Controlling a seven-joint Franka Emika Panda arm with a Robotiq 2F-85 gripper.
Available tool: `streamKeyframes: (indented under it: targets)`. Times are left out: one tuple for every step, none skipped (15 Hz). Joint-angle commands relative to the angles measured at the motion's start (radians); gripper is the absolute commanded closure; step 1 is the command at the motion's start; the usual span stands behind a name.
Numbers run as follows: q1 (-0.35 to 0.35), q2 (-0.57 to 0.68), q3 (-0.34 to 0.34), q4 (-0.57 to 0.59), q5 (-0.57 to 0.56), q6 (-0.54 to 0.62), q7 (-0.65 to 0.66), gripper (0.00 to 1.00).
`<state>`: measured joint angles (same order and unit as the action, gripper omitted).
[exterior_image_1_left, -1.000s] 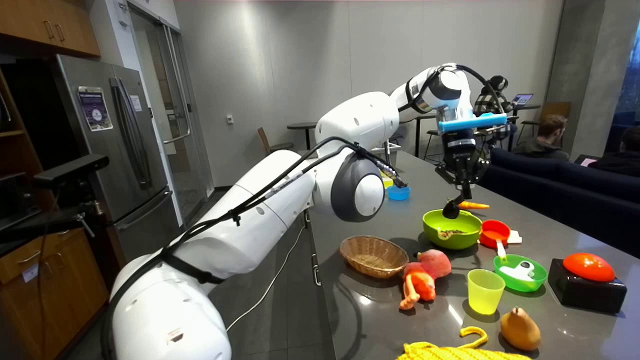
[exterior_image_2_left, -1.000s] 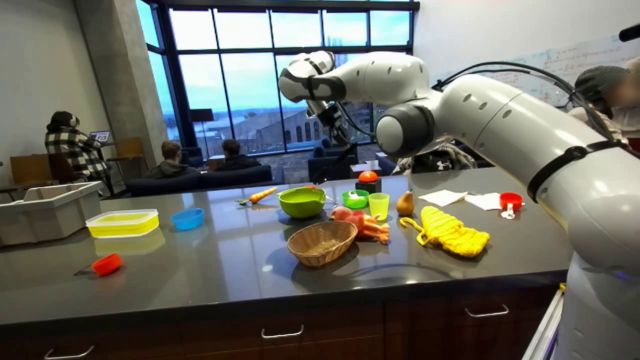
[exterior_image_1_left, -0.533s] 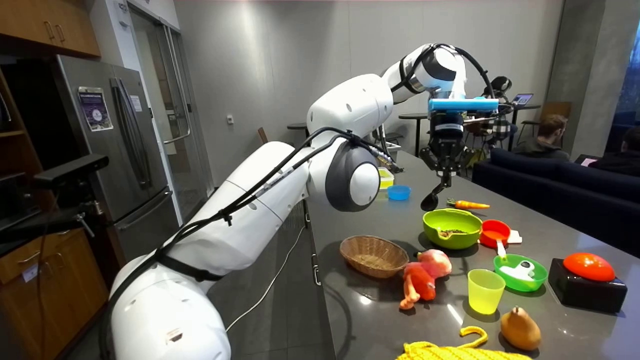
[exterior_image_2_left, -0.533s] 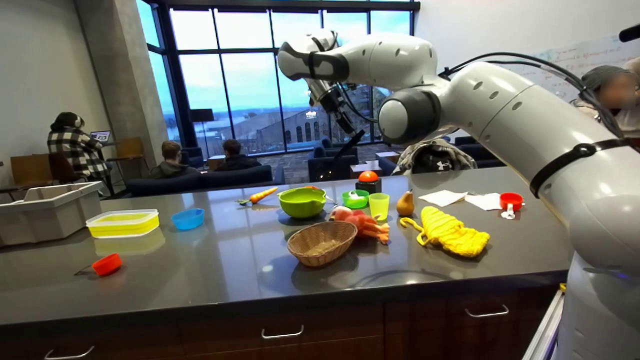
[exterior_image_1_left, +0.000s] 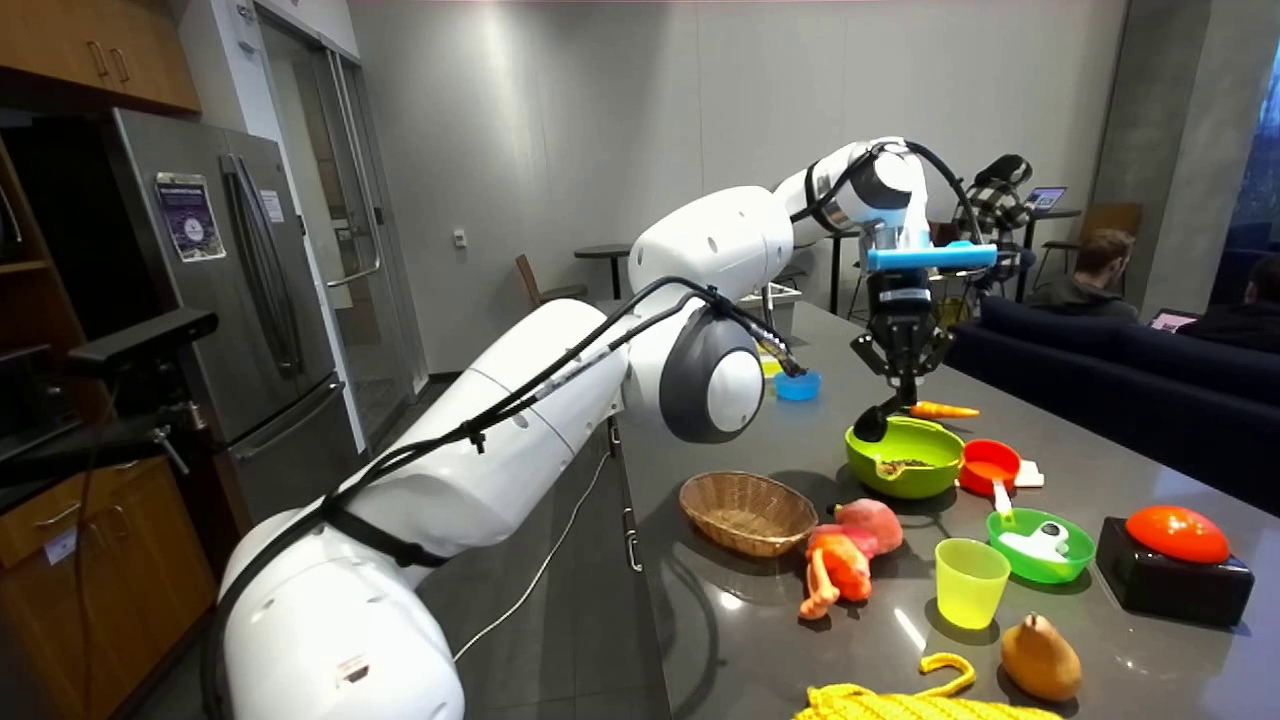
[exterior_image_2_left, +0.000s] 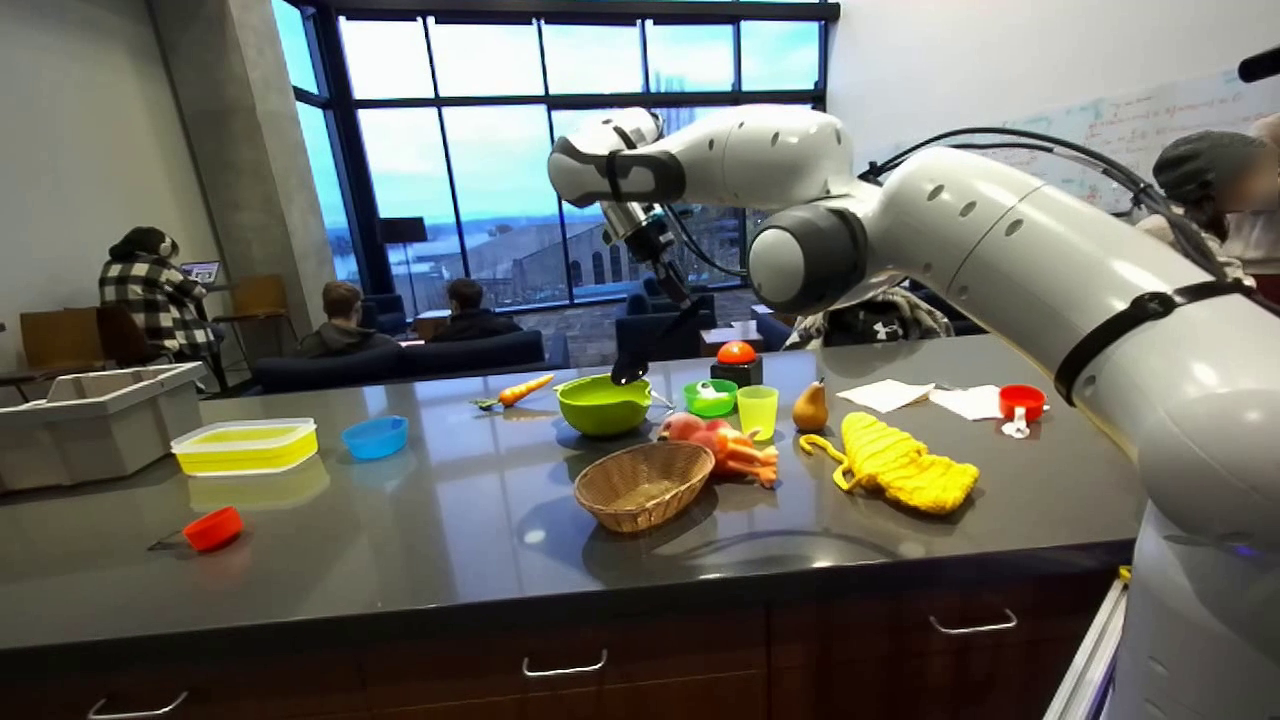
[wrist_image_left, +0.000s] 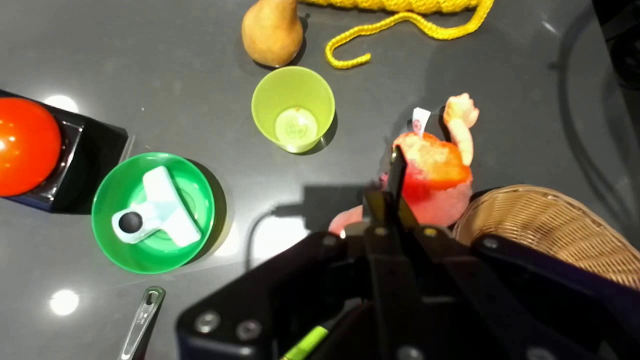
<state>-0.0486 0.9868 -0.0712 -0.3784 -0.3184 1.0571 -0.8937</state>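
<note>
Gripper (exterior_image_1_left: 903, 388): jaws are clenching black utensil (exterior_image_1_left: 870, 425) over green bowl (exterior_image_2_left: 603, 415), standing near far edge of counter (exterior_image_2_left: 430, 545) in an exterior view.

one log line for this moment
pincer: shut on black spoon | spoon: head at rim of green bowl, contact unclear | bowl: brown bits inside | nearby: carrot

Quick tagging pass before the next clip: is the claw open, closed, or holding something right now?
Claw: closed, holding a black spoon.
</note>
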Motion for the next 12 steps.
streamKeyframes:
  targets:
    - [0.008, 0.050, -0.022, 0.025, 0.009, 0.062, 0.006, 0.99]
    - [0.007, 0.062, -0.024, 0.025, 0.011, 0.076, 0.011, 0.99]
    - [0.006, 0.071, -0.025, 0.027, 0.012, 0.086, 0.011, 0.99]
    - [0.005, 0.078, -0.028, 0.026, 0.013, 0.100, 0.018, 0.99]
    - [0.002, 0.084, -0.029, 0.027, 0.016, 0.107, 0.023, 0.99]
    - [0.000, 0.089, -0.029, 0.028, 0.019, 0.114, 0.030, 0.99]
    - [-0.003, 0.092, -0.027, 0.031, 0.025, 0.120, 0.040, 0.99]
    - [-0.006, 0.092, -0.024, 0.031, 0.031, 0.125, 0.051, 0.99]
    - [-0.005, 0.091, -0.023, 0.030, 0.034, 0.130, 0.057, 0.99]
    - [-0.006, 0.089, -0.022, 0.030, 0.037, 0.138, 0.061, 0.99]
    - [-0.006, 0.088, -0.020, 0.030, 0.042, 0.145, 0.067, 0.99]
    - [-0.006, 0.084, -0.019, 0.026, 0.046, 0.150, 0.071, 0.99]
